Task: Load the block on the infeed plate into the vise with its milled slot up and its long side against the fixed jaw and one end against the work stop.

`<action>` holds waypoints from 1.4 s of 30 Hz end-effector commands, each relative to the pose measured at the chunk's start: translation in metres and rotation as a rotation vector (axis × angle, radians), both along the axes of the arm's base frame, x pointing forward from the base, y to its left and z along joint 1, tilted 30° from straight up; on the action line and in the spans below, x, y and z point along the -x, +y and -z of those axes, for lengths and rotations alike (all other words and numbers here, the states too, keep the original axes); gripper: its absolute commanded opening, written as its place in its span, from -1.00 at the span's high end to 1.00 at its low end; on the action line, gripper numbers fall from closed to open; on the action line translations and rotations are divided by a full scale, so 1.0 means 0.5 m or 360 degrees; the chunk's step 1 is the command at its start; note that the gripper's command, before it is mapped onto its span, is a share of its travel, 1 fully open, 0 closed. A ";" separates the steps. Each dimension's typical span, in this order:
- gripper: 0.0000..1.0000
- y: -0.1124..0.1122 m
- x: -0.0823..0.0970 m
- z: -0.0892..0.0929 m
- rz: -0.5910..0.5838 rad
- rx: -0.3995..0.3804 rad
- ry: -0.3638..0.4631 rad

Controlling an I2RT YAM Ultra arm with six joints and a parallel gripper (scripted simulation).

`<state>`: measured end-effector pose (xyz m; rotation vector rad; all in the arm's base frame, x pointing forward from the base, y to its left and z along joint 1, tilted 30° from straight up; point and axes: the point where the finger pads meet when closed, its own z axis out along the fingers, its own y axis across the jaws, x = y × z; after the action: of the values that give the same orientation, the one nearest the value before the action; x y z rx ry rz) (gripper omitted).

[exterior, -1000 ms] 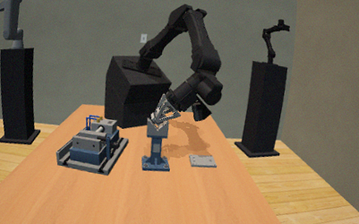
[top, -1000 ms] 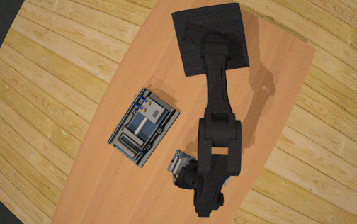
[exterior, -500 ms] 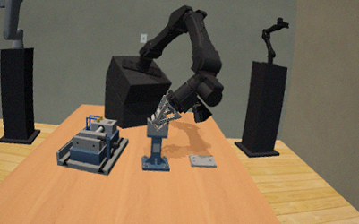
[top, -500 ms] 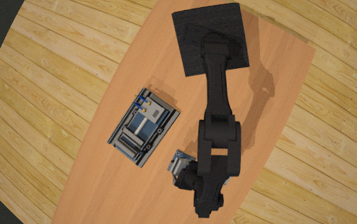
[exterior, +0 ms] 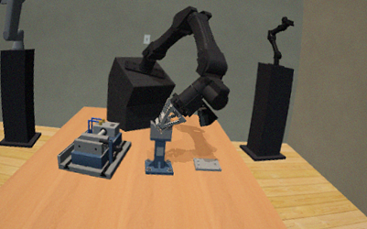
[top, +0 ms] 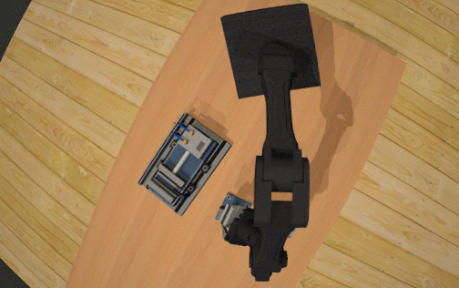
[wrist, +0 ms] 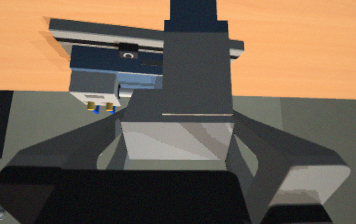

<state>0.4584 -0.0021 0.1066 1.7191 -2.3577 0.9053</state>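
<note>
1 part in the closed gripper

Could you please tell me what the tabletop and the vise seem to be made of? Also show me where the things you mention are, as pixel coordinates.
The tabletop [top: 118, 219] [exterior: 141, 216] looks like smooth wood: orange-brown with faint lengthwise grain. The vise [top: 170, 179] [exterior: 89, 158] seems metal, perhaps painted: flat blue body, matte grey jaws, square edges.

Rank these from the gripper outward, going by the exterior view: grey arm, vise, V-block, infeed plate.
1. V-block: right at the fingertips.
2. Too close to call: vise, picture left; infeed plate, picture right.
3. Grey arm: far picture left, on a pedestal.
</note>
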 end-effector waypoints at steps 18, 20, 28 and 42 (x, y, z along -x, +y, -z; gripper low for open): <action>1.00 0.001 -0.015 -0.033 0.0010 0.0039 -0.0041; 1.00 0.001 -0.016 -0.039 0.0009 0.0037 -0.0051; 1.00 0.003 -0.019 -0.036 0.0007 0.0038 -0.0046; 1.00 0.005 -0.022 -0.037 0.0005 0.0038 -0.0048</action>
<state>0.4653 -0.0030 0.1070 1.7067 -2.3428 0.9119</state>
